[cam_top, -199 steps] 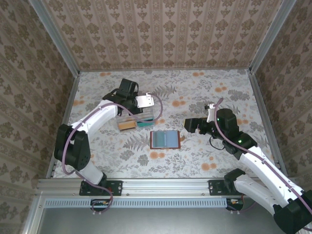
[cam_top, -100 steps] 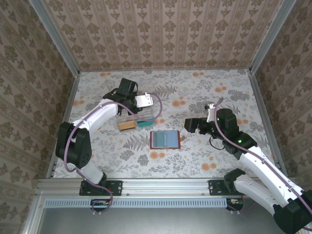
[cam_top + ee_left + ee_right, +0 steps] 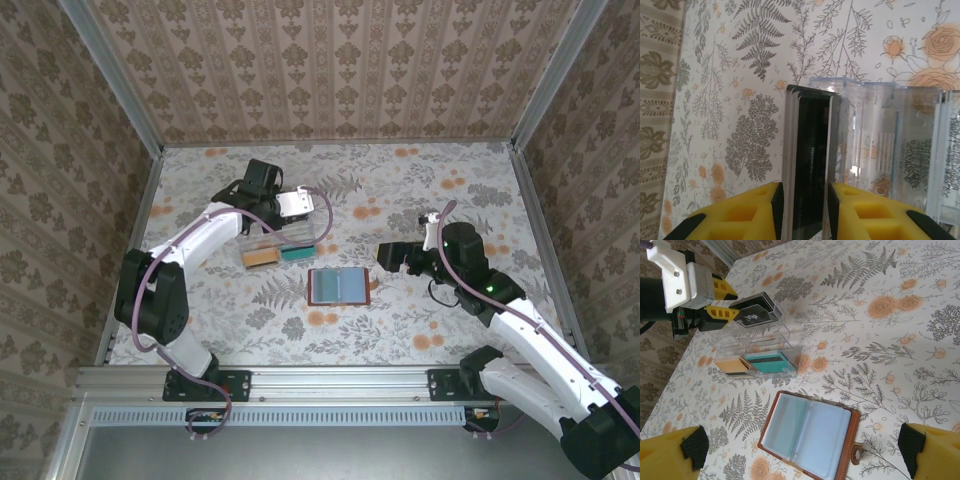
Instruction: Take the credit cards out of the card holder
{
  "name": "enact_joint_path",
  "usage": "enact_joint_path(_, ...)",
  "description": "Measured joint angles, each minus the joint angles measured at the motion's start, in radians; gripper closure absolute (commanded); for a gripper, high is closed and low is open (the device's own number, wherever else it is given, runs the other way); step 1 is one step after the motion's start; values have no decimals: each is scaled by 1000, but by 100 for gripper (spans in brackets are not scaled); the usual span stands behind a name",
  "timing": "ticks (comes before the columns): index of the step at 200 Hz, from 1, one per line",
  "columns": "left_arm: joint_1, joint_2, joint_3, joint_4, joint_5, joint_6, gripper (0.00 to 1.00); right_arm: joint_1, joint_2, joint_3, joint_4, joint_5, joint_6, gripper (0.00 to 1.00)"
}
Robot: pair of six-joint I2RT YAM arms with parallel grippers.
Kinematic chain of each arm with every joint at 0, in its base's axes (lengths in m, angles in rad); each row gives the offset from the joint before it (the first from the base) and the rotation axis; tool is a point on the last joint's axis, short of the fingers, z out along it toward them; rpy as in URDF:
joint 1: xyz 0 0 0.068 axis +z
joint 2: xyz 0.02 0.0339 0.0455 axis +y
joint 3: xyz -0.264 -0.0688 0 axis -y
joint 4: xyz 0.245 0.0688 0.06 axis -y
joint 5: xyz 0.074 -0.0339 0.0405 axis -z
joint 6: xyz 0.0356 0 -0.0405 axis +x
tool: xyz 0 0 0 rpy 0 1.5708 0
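Left jaws narrowly apart, right jaws wide

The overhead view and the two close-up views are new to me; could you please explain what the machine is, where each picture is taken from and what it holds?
Two robot arms stand at the near edge of a table. One picture looks down from above; the other two come from wrist cameras, the yellow pads being gripper fingers. A brown card holder lies open mid-table. Beyond it a clear rack holds tan cards, teal cards and black cards. The left gripper straddles the black cards; whether it grips them is unclear. The right gripper hangs open beside the card holder, empty.
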Motion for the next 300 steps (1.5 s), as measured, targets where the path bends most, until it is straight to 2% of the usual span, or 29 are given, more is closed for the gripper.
enact_joint_path(75, 0, 55, 40, 13, -50, -23, 66, 0, 17, 0, 2, -2, 0, 0)
enact_joint_path(157, 0, 55, 47, 21, -55, -38, 58, 0, 48, 0, 3, -19, 0, 0)
enact_joint_path(179, 0, 48, 47, 21, -49, -67, 48, 0, 50, 0, 3, -23, 0, 0)
enact_joint_path(191, 0, 35, 47, 23, -42, -89, 31, 0, 54, 0, 6, -23, 0, 0)
enact_joint_path(195, 0, 29, 47, 24, -39, -108, 26, 0, 56, 0, 8, -23, 0, 0)
enact_joint_path(197, 0, 24, 47, 25, -36, -108, 16, 0, 57, 0, 8, -23, 0, 0)
enact_joint_path(202, 0, 12, 46, 30, -32, -132, 4, 0, 61, 0, 10, -23, 0, 0)
enact_joint_path(205, 0, 5, 45, 34, -29, -143, 0, 0, 64, 0, 10, -23, 0, 0)
enact_joint_path(243, 1, -154, -9, 121, -9, -347, 0, 42, 123, 6, 10, 1, 0, 0)
enact_joint_path(272, 42, -271, -50, 174, -36, -598, 0, 111, 187, 47, 0, 53, -6, 0)
enact_joint_path(300, 89, -346, -56, 145, -45, -810, 0, 165, 238, 97, -27, 124, -8, 0)
